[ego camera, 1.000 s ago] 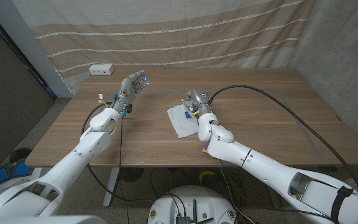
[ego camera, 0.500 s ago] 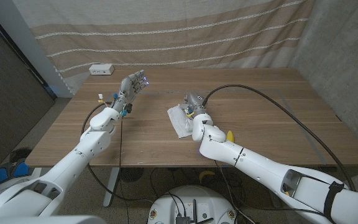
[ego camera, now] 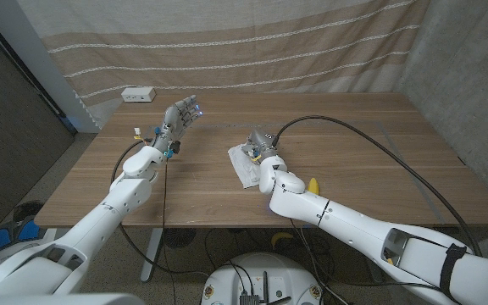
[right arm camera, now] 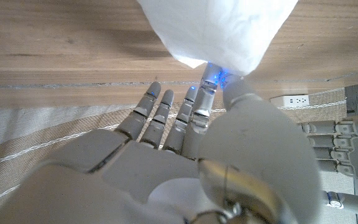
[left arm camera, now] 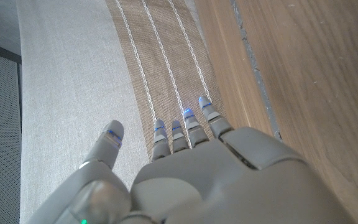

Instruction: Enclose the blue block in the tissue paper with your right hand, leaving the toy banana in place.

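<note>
— What do your right hand's fingers (right arm camera: 211, 84) hold?
— They pinch a soft, crumpled corner of the white tissue paper (ego camera: 246, 164), lying mid-frame on the smooth wooden table (ego camera: 371, 161).
— And your left hand (ego camera: 179, 116)?
— Raised at upper left, fingers apart, holding nothing. The yellow toy banana (ego camera: 313, 185) lies lower right.

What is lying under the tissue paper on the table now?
The tissue paper lies on the wooden table, and the right robot hand pinches its far edge. Whatever lies beneath is covered; no blue block shows. The toy banana lies apart, beside the right arm.
</note>
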Robot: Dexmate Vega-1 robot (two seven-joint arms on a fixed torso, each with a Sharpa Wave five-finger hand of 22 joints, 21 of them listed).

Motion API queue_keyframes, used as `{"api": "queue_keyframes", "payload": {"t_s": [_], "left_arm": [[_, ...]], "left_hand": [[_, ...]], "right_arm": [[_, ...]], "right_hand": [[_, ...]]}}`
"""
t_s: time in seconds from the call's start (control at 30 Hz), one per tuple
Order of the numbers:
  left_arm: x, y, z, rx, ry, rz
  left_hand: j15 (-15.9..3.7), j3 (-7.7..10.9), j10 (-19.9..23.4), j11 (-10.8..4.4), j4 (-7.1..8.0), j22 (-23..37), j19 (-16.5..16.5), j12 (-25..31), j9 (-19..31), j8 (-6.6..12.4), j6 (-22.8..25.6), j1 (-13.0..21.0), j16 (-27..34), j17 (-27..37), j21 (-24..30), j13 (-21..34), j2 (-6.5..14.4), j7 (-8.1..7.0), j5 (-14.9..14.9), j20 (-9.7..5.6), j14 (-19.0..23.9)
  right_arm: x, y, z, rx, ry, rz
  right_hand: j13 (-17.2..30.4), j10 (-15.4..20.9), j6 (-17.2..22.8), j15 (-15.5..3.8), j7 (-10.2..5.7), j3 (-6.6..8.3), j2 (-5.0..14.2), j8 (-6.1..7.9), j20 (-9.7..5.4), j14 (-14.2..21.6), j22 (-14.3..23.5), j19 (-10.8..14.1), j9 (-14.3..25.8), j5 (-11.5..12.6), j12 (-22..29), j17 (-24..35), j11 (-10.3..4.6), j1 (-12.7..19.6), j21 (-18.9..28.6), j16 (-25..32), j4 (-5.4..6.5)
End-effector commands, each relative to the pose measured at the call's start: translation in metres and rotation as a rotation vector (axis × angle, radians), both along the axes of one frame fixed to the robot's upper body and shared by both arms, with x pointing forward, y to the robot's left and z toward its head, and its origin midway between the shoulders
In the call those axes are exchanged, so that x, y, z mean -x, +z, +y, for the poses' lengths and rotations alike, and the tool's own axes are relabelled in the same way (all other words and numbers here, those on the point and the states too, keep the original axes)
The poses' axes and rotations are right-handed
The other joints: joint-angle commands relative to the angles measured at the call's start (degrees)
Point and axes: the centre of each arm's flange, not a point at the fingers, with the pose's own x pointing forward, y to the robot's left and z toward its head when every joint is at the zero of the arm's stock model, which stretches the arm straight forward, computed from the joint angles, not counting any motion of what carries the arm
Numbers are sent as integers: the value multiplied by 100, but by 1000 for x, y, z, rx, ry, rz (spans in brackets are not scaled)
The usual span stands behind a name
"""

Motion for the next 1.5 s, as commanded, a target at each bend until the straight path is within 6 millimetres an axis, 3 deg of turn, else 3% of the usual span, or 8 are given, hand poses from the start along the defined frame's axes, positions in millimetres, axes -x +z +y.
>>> {"api": "queue_keyframes", "payload": {"t_s": [0.03, 0.23, 0.47, 0.6, 0.73, 0.93, 1.0, 1.5], "left_arm": [[-4, 1, -3, 2, -3, 1], [-6, 2, -5, -1, -12, 5], [-10, 3, -9, -23, -33, 10], [-12, 5, -11, -47, -44, 8], [-12, 9, -12, -83, -51, -1], [-11, 11, -13, -133, -58, -6], [-10, 10, -13, -146, -61, -8], [4, 9, -14, -174, -83, -15]], "left_hand": [[8, 3, 5, 0, -26, 33, 56, -7, 19, -9, -1, 29, -1, 12, -25, 14, 296, -3, 21, 9, 11], [10, 6, 11, -9, -26, 33, 56, -4, 19, -10, -3, 29, -4, 11, -27, 14, 296, -4, 22, 11, 6], [8, 7, 34, -25, -28, 33, 59, 5, 19, -7, 4, 28, -1, 10, -28, 14, 292, -7, 22, 11, 17], [16, 10, 201, -83, -33, 33, 61, 65, 19, 20, 76, 28, 4, 7, -31, 14, 289, -35, 22, 10, 37], [9, 18, 504, -178, -26, 35, 62, 145, 20, 134, 466, 18, 29, 7, -41, 13, 292, -56, 21, 12, 122], [-15, 43, 877, -222, -43, 36, 40, 224, 21, 261, 1021, 35, 35, 1, -62, 12, 307, 16, 20, 13, 202], [-22, 42, 972, -132, -60, 36, 28, 240, 22, 284, 1166, 51, 34, -2, -70, 15, 310, 6, 18, 13, 207], [-21, 21, 991, -44, -55, 38, 31, 202, 25, 204, 1145, 30, 30, 5, -75, 21, 285, 169, 11, 18, 213]], "right_arm": [[0, -1, -3, -40, 47, 46], [1, 1, -12, -102, 83, 58], [9, -1, -22, -218, 158, -6], [16, -2, -27, -238, 147, -64], [23, -6, -32, -244, 133, -114], [32, -14, -37, -244, 122, -175], [35, -17, -39, -237, 120, -186], [59, -43, -60, -155, 82, -194]], "right_hand": [[45, -90, -363, -428, 52, -124, 190, -357, 33, -79, 18, 13, -189, -2, -57, 115, 148, -460, -24, 78, 188], [73, -358, -894, -312, -21, -360, 366, -818, 95, -179, 29, -70, -360, 48, -122, 195, 374, -1287, -76, 59, 472], [122, -624, -1483, -400, -265, -217, 740, -1182, -54, -200, 50, -119, -388, 84, -161, 357, 322, -1536, -81, 147, 605], [138, -644, -1572, -431, -333, -48, 733, -1245, -53, -150, 54, -52, -387, 132, -148, 371, 282, -1383, -46, 174, 472], [156, -630, -1569, -425, -337, 46, 569, -1275, -8, -130, 52, 2, -385, 168, -122, 340, 269, -1190, -16, 161, 206], [161, -592, -1489, -395, -348, 42, 369, -1267, 56, -113, 44, 61, -384, 195, -102, 301, 245, -1057, 8, 142, -47], [161, -588, -1431, -402, -391, 60, 355, -1250, 51, -117, 41, 72, -382, 211, -102, 296, 208, -985, 12, 139, -121], [139, -734, -1469, -500, -580, 97, 224, -1282, 4, -261, 29, 87, -373, 221, -179, 272, 63, -651, 10, 78, -300]]}}
